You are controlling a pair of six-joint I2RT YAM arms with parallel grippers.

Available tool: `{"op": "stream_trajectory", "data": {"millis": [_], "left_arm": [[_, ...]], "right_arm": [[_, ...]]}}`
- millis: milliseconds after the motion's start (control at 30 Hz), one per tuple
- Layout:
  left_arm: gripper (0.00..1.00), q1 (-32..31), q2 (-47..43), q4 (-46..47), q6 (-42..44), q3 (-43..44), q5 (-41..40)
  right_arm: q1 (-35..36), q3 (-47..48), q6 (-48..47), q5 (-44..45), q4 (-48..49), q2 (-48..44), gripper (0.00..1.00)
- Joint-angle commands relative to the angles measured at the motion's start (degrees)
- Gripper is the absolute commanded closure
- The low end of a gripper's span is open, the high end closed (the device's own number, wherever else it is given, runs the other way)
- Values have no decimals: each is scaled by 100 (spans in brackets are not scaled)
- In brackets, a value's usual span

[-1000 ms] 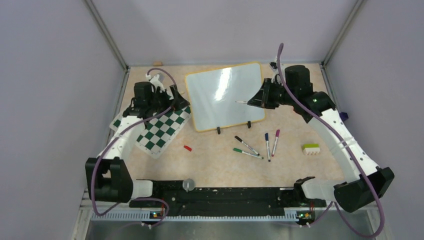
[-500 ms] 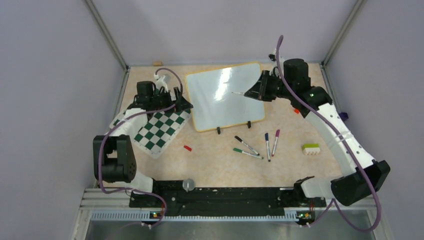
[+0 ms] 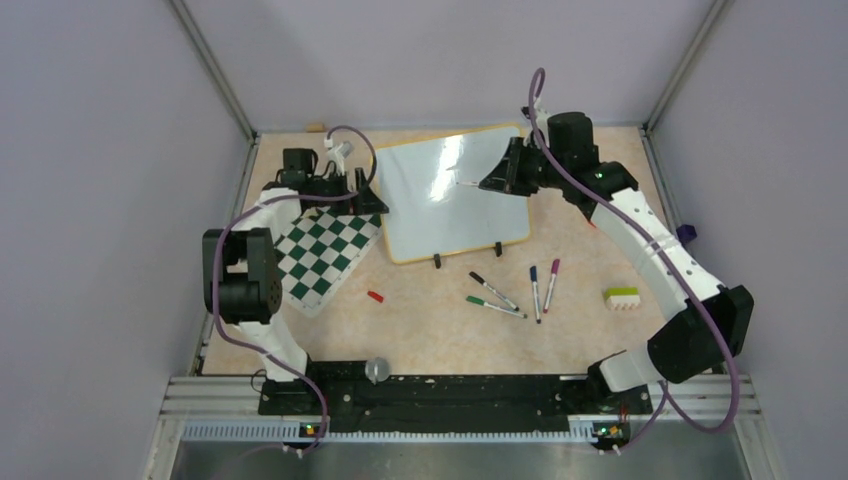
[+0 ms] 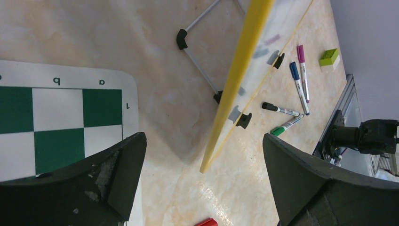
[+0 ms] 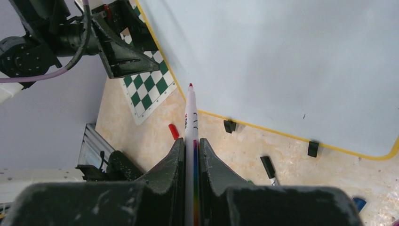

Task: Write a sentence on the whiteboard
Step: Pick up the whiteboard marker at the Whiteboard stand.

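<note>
Whiteboard (image 3: 450,195) propped near table's (image 3: 430,330) far edge, no sentence visible. Right gripper (image 5: 190,141) pinches red marker (image 5: 190,113), tip near surface: press lightly, keep strokes slow. Left gripper (image 4: 202,146), jaws spread beside board's left edge, should brace it.

Lab bench cell, grey partition walls (image 3: 90,150)

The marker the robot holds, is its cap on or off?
Off. The marker in the right fingers shows a bare red tip; a small red piece, likely its cap, lies on the table.
</note>
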Motion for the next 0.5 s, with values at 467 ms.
{"op": "stream_trajectory", "data": {"millis": [467], "left_arm": [[1, -46, 794, -316, 528, 706, 1027]], "right_arm": [[-16, 321, 42, -133, 436, 68, 100]]}}
